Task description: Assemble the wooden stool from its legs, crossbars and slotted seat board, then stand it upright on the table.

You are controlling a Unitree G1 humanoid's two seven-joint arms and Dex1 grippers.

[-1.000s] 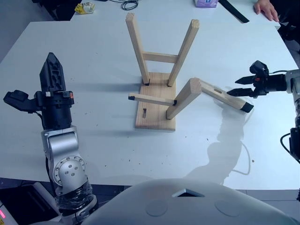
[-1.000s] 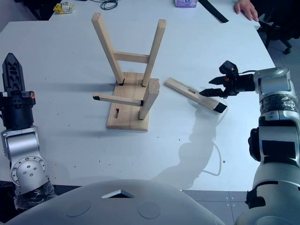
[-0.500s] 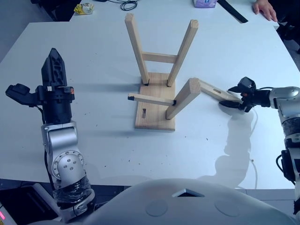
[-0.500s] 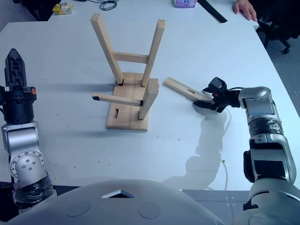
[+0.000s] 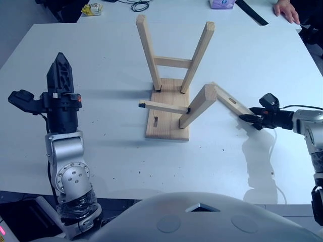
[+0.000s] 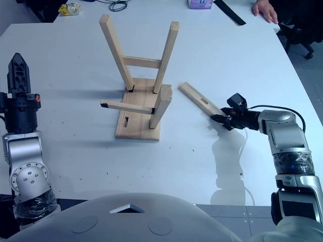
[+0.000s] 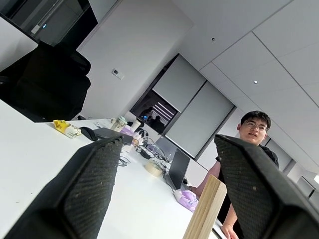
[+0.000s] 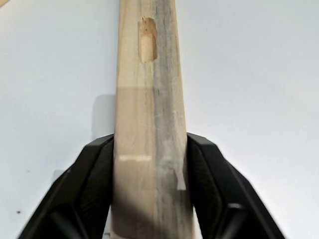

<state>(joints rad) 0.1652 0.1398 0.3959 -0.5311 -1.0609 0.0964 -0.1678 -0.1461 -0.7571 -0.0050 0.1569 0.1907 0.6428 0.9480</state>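
The slotted seat board (image 5: 167, 129) lies flat on the white table. Two legs (image 5: 147, 50) stand upright in it, joined by a crossbar (image 5: 172, 62). A third leg (image 5: 197, 106) leans in the board's near corner, and a second crossbar (image 5: 162, 107) sticks out of it toward my left. A loose leg (image 5: 229, 100) lies on the table to the right. My right gripper (image 5: 252, 117) is shut on its near end, a finger (image 8: 94, 184) on each side of the wood (image 8: 149, 124). My left gripper (image 5: 60, 75) points upward over the table's left side, open and holding nothing.
A purple box (image 5: 222, 3), a black strap (image 5: 251, 11) and a person's hand (image 5: 286, 9) are at the far edge. A yellow item (image 5: 92, 8) lies at the far left. A cable (image 5: 273, 151) trails beside my right arm.
My right gripper came down from above the loose leg's end and shut on it. The leg has swung a little on the table. The left arm has barely moved.
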